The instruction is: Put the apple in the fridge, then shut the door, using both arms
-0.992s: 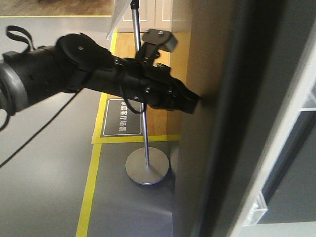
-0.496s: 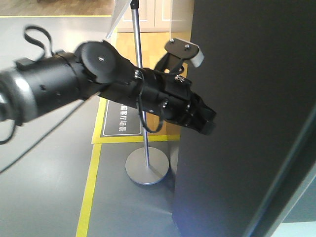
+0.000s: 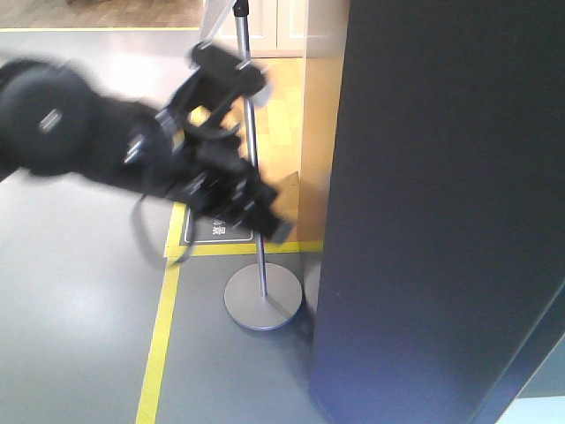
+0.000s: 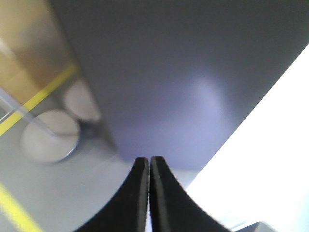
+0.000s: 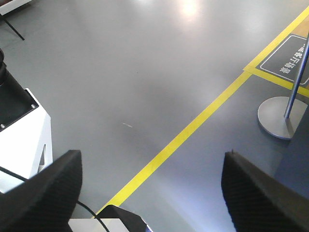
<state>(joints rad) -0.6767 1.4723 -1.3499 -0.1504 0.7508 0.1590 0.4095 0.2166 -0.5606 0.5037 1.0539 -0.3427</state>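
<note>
Door [image 3: 441, 212] fills the right of the front view, dark face out and seemingly shut; the left arm [image 3: 132, 159], blurred, is clear of it by a sign stand [image 3: 262, 296]. Left wrist view: left tool [image 4: 148, 193] has its 2 fingers pressed together, empty, pointing at the door. Right wrist view: right tool [image 5: 149, 193] gapes wide over bare floor [image 5: 120, 72], holding nothing. Apple is unseen, presumably inside. Closing looks finished; next, check the door is shut and retract.
</note>
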